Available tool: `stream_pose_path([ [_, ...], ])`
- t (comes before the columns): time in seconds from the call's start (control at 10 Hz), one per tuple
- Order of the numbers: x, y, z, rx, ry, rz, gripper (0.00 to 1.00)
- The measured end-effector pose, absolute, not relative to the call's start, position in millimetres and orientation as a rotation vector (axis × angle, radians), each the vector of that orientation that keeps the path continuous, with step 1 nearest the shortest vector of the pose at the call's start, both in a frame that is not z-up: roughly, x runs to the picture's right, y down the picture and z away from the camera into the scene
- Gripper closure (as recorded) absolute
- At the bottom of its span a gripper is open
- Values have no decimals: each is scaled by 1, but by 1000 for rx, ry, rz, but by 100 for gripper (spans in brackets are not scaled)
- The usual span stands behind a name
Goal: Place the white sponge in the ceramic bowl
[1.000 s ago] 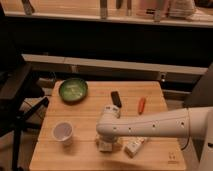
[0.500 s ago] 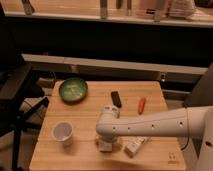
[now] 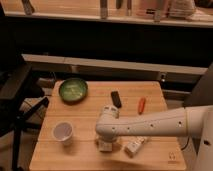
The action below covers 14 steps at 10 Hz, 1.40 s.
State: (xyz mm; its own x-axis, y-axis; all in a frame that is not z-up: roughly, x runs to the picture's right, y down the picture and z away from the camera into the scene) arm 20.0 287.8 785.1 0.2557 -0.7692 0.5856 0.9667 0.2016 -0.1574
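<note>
**A:** Where is the white sponge to be found?

**B:** The white sponge (image 3: pixel 105 147) is seen lying flat on the wooden worktop (image 3: pixel 85 156), toward its 6 o'clock edge and a little left of the middle. It has not been placed in the ceramic bowl.

**A:** And the tool?

**B:** The tool (image 3: pixel 105 144) is held directly over the sponge, pointed downward. Its fingers are spread wide, one to each side of the block. The sponge is not lifted off the surface. Whether the fingers are pressed against it cannot be told.

**A:** How is the tool carried?

**B:** It is carried by a white arm (image 3: pixel 150 125), which is stretched low across the worktop from 3 o'clock.

**A:** Where is the ceramic bowl located?

**B:** The ceramic bowl (image 3: pixel 73 90) is set at about 11 o'clock from the sponge, well apart from it, near the far left corner. A dark green rim and a paler green inside are shown.

**A:** What else is laid out around the sponge?

**B:** A white paper cup (image 3: pixel 63 133) is stood upright at 9 o'clock, near the sponge. A pale bottle (image 3: pixel 135 146) is laid on its side at 3 o'clock, just beside it and partly under the arm. A black bar (image 3: pixel 116 98) is placed at 12 o'clock, beyond the arm. A small orange-red item (image 3: pixel 142 104) is seen at 1 o'clock, right of the bar.
</note>
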Motion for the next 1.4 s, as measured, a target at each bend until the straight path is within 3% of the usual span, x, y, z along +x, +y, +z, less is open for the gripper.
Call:
stream_pose_path([
  [0.6, 17, 288, 788, -560, -419, -1264, 25],
  [1.4, 19, 274, 789, -543, -402, -1246, 95],
])
